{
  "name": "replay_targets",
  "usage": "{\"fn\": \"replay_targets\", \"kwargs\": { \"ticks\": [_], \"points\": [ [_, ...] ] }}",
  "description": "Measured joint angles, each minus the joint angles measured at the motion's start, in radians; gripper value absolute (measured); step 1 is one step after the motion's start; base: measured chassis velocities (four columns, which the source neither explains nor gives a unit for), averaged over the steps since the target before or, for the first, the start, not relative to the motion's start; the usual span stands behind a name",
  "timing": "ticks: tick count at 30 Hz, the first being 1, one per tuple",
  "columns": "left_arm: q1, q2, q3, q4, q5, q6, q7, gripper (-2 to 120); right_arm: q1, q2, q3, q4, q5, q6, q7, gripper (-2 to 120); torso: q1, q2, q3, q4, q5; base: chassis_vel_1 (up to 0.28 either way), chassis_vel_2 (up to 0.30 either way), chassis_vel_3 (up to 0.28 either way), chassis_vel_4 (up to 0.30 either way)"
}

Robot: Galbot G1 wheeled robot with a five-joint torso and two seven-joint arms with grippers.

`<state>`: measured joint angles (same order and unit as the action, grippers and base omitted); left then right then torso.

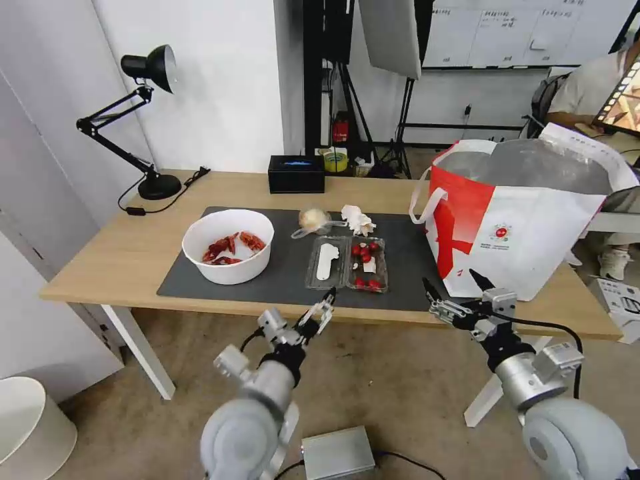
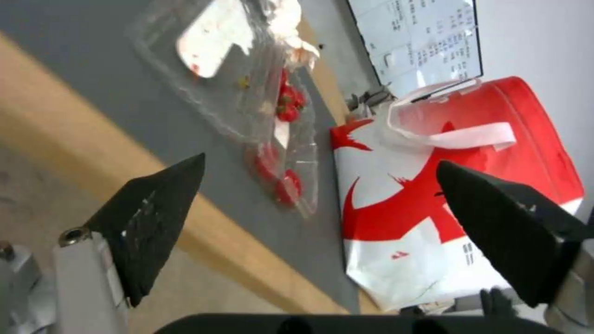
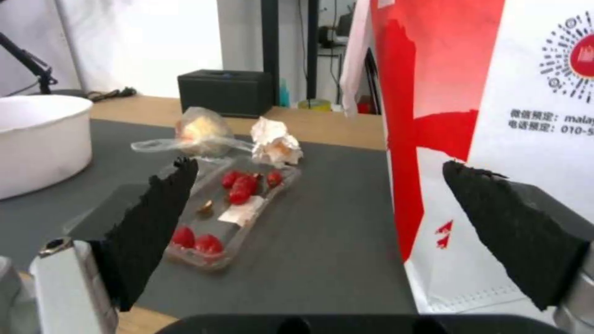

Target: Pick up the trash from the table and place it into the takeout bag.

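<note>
On the table (image 1: 120,260), a dark mat (image 1: 287,267) carries the trash: a white bowl (image 1: 228,245) of red shells, a clear clamshell tray (image 1: 347,263) with red bits, a crumpled tissue (image 1: 358,220) and a wrapped beige lump (image 1: 313,219). The takeout bag (image 1: 520,220) stands open at the mat's right end. My left gripper (image 1: 323,303) hovers open just off the table's front edge, below the tray (image 2: 248,93). My right gripper (image 1: 451,280) is open in front of the bag's lower left corner (image 3: 495,116), with the tray (image 3: 235,213) to its left.
A black box (image 1: 296,173) sits at the table's back edge and a desk lamp (image 1: 143,120) at the back left. On the floor are a grey box (image 1: 337,453) and a white bin (image 1: 30,427). A person sits far behind the bag.
</note>
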<state>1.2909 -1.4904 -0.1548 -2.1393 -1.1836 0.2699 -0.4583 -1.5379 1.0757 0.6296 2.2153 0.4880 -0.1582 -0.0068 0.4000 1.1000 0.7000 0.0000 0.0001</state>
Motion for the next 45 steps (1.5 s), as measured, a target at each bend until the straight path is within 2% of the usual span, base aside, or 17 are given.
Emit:
{"fn": "replay_targets", "kwargs": {
  "ticks": [2,5,6,9,14,24,31,45],
  "points": [
    [-0.028,-0.003,0.007,0.018,-0.010,-0.001,-0.015,100,0.004,0.000,0.000,-0.006,0.001,0.000,0.000,100,0.000,0.000,0.000,0.0000,0.0000,0.000,0.000,0.000,0.000],
    [-0.100,-0.017,0.021,0.065,-0.048,-0.009,-0.083,100,0.014,0.000,0.000,-0.023,0.002,0.000,0.001,100,0.000,0.000,0.000,0.0000,0.0000,0.000,0.000,0.000,0.000],
    [-0.100,-0.017,0.021,0.065,-0.048,-0.009,-0.083,100,0.014,0.000,0.000,-0.023,0.002,0.000,0.001,100,0.000,0.000,0.000,0.0000,0.0000,0.000,0.000,0.000,0.000],
    [-0.145,-0.039,0.028,0.103,-0.066,-0.008,-0.167,100,0.021,0.006,0.000,-0.040,0.002,0.000,0.001,99,0.000,0.000,0.000,-0.0001,-0.0001,0.000,0.000,0.000,0.000],
    [-0.156,-0.045,0.028,0.114,-0.077,0.002,-0.214,100,0.023,0.013,0.000,-0.046,0.000,0.000,0.001,99,0.000,0.000,0.000,0.0000,0.0000,0.000,0.000,0.000,0.000],
    [-0.223,-0.092,0.020,0.170,-0.094,-0.004,-0.248,100,0.038,0.009,0.000,-0.067,-0.001,0.007,0.002,99,0.000,0.000,0.000,-0.0001,0.0000,0.000,0.000,0.000,0.000],
    [-0.234,-0.089,0.021,0.192,-0.100,-0.002,-0.252,100,0.043,0.008,0.006,-0.077,0.001,0.012,0.005,99,0.000,0.000,0.000,0.0000,-0.0001,0.000,0.000,0.000,0.000],
    [-0.255,-0.066,0.033,0.238,-0.093,-0.001,-0.215,100,0.043,0.020,0.005,-0.085,-0.001,0.018,0.006,99,0.000,0.000,0.000,0.0000,-0.0002,0.000,0.000,0.000,0.000]
  ]
}}
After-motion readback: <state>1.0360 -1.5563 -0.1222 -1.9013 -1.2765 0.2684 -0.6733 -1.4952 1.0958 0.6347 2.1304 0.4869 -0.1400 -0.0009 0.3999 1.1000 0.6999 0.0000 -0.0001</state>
